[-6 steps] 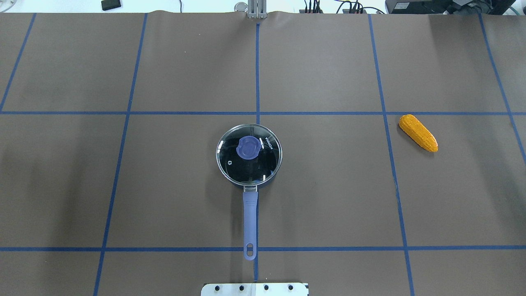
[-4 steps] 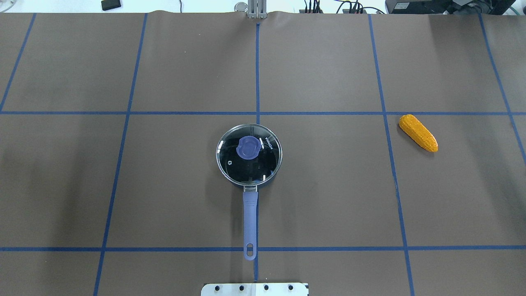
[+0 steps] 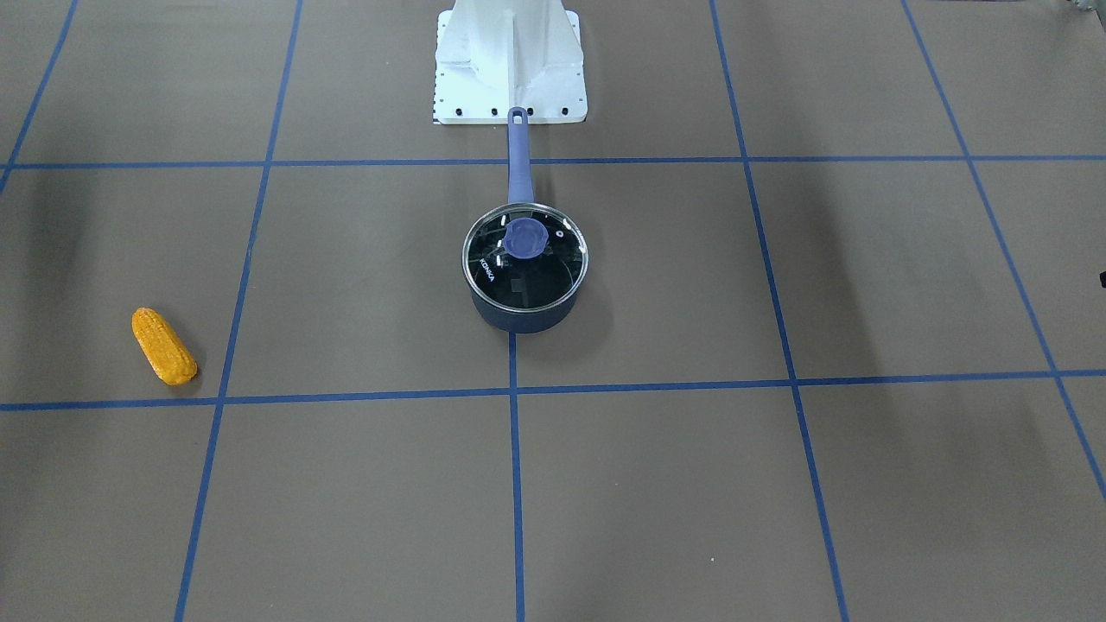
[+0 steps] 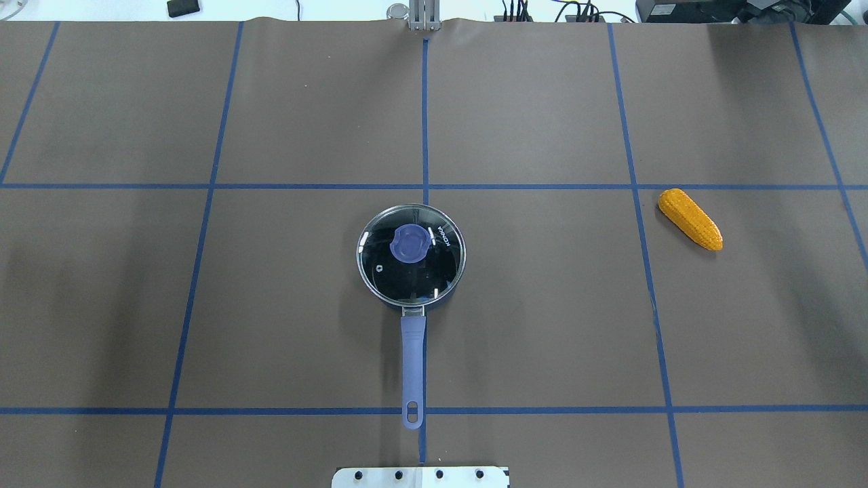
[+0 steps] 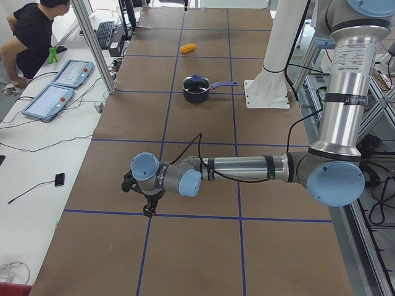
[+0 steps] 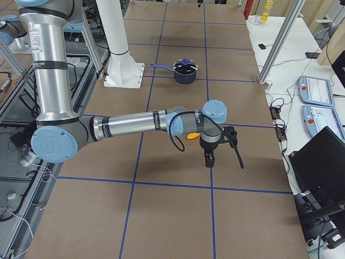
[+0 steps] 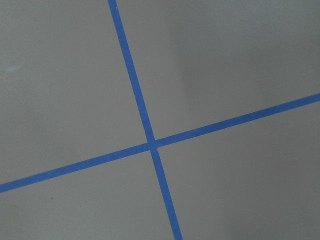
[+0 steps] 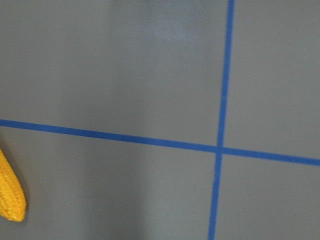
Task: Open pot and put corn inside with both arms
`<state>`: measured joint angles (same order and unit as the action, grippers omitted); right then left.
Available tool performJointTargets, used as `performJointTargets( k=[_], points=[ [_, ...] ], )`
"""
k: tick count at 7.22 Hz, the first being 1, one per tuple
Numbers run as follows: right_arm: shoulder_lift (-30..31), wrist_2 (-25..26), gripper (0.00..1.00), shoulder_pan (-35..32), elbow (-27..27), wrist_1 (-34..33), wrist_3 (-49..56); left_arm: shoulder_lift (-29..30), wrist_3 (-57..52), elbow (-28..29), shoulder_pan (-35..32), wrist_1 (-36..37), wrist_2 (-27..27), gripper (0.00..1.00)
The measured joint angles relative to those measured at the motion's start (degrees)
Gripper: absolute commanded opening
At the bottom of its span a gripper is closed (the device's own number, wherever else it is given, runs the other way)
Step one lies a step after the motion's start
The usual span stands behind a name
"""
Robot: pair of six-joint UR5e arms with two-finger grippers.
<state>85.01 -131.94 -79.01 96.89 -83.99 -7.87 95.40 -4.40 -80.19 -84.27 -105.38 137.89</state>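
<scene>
The navy pot [image 4: 441, 296] stands at the table's middle with its glass lid [image 4: 386, 274] and blue knob [image 4: 409, 243] on it. Its periwinkle handle [image 4: 411, 366] points toward my base. The pot also shows in the front view [image 3: 523, 320]. The corn [image 4: 690, 218] lies alone on the far right of the overhead view, and at the left of the front view [image 3: 163, 345]. My left gripper [image 5: 148, 209] hangs far from the pot; I cannot tell its state. My right gripper [image 6: 208, 160] hovers just beside the corn [image 6: 192, 135]; I cannot tell its state. The right wrist view catches the corn's tip [image 8: 9, 195].
Blue tape lines [image 4: 425, 186] grid the brown table cover. My white base plate [image 4: 420, 476] sits at the near edge behind the pot handle. A person [image 5: 31, 31] and control pendants [image 5: 52, 98] are beside the table's far side.
</scene>
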Motion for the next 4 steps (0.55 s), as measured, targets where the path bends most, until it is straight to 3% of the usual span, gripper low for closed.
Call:
performJointTargets(
  k=[4],
  points=[
    [-4.5,1.3,1.0,11.8,2.1,4.6,-3.4,0.0,0.0,0.0,0.1,0.0,0.0,0.99]
  ],
)
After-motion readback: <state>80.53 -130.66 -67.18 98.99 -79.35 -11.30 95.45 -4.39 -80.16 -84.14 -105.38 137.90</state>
